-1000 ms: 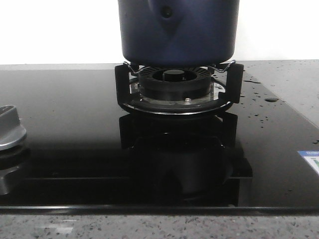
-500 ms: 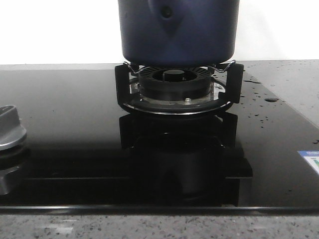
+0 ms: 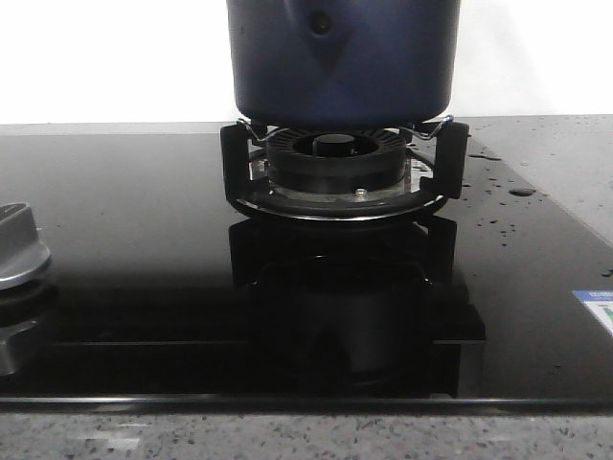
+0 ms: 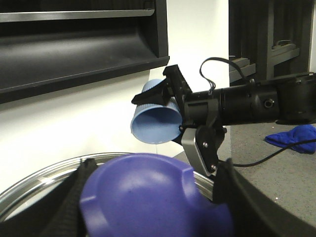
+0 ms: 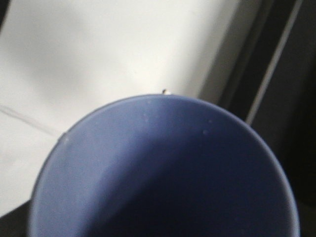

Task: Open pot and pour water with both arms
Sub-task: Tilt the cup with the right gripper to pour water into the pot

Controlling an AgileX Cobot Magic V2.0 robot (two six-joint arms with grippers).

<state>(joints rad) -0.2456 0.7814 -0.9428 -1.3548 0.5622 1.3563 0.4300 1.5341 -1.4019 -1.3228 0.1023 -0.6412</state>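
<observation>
Nothing shifts in front view; the dark navy-blue round metal pot (image 3: 342, 59) sits on the black ringed gas burner (image 3: 337, 158); the right claw (image 4: 170, 96) pinches a tilted light-blue plastic cup (image 4: 155, 122) above the steel-rimmed lid with its purple-blue knob (image 4: 143, 195), which the left claw (image 4: 148, 217) appears to clamp; water may splash onto the lid, or the lid could slip.

plain white wall (image 3: 115, 57) behind glossy black glass cooktop (image 3: 144, 249), speckled grey stone counter (image 3: 556, 144) around cooktop, dark shelving (image 4: 79, 44) against that wall, blue cloth, probably a rag (image 4: 296, 138), on grey surface beside cooktop

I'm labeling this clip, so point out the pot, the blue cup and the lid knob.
pot (image 3: 383, 67): front view, bare side wall.
blue cup (image 4: 155, 126): left wrist view, inner wall.
lid knob (image 4: 148, 192): left wrist view, top surface.
</observation>
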